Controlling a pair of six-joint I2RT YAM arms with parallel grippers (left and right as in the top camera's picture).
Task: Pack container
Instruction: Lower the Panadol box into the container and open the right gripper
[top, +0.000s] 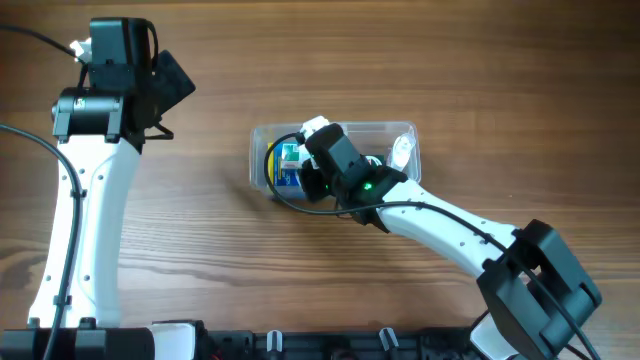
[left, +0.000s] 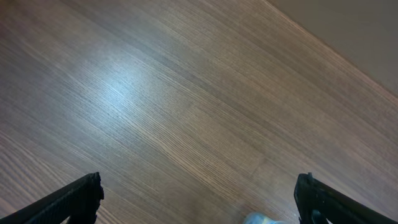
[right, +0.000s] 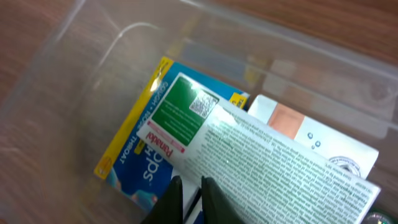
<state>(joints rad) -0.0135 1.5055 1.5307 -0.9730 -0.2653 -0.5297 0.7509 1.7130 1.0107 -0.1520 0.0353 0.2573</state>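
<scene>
While left pincer (left: 198, 190) gapes above table (left: 186, 93), right pincer (right: 191, 194), pressed together, hangs over container (top: 405, 130).

Clear, shallow rectangular container (top: 385, 128) with rounded corners stood upright and uncovered near the table's (top: 300, 290) centre, holding printed boxes (right: 186, 118).

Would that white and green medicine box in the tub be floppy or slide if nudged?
The white and green box looks like thin cardboard: probably light, fairly stiff, crushable if squeezed hard. Lying broad face up, overlapping the blue box, it would likely slide rather than tip.
</scene>
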